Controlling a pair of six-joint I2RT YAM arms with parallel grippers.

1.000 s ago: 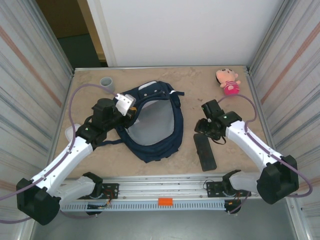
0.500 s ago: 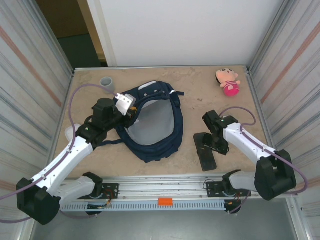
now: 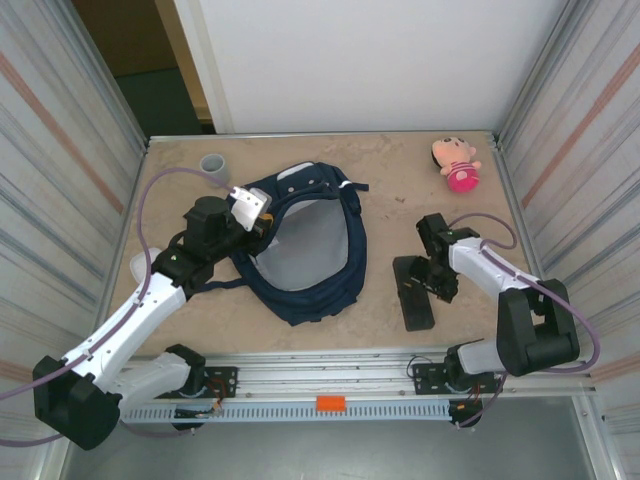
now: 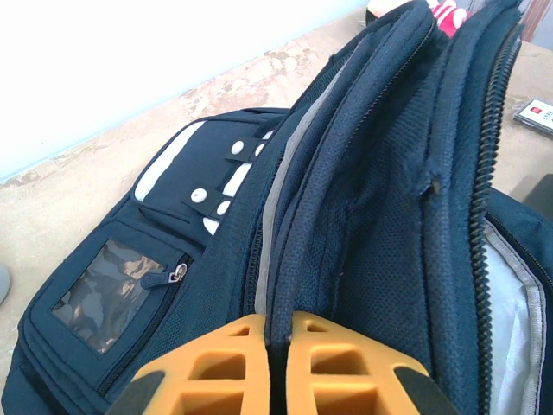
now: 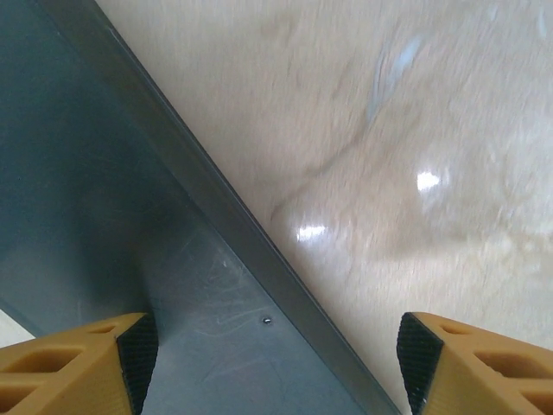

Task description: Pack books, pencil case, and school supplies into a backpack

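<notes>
The navy backpack (image 3: pixel 305 250) lies open in the middle of the table, its grey lining showing. My left gripper (image 3: pixel 256 218) is shut on the backpack's upper left rim; in the left wrist view the orange fingers (image 4: pixel 216 363) pinch a fold of navy mesh fabric (image 4: pixel 380 225). The long black pencil case (image 3: pixel 413 295) lies right of the backpack. My right gripper (image 3: pixel 438 280) hovers open just over its upper end, the case's dark surface (image 5: pixel 155 285) between the wide-apart fingers. A small whitish label with a red mark (image 4: pixel 536 114), on the right arm, shows beyond the backpack. The books are out of view.
A grey cup (image 3: pixel 214 166) stands at the back left, close to the left arm. A pink plush doll (image 3: pixel 456 163) lies at the back right corner. Metal walls close in both sides of the table, and a rail runs along the near edge.
The right gripper has moved nearer and down over the pencil case and has opened wider. The case has shifted slightly. The left gripper and backpack have stayed still.
</notes>
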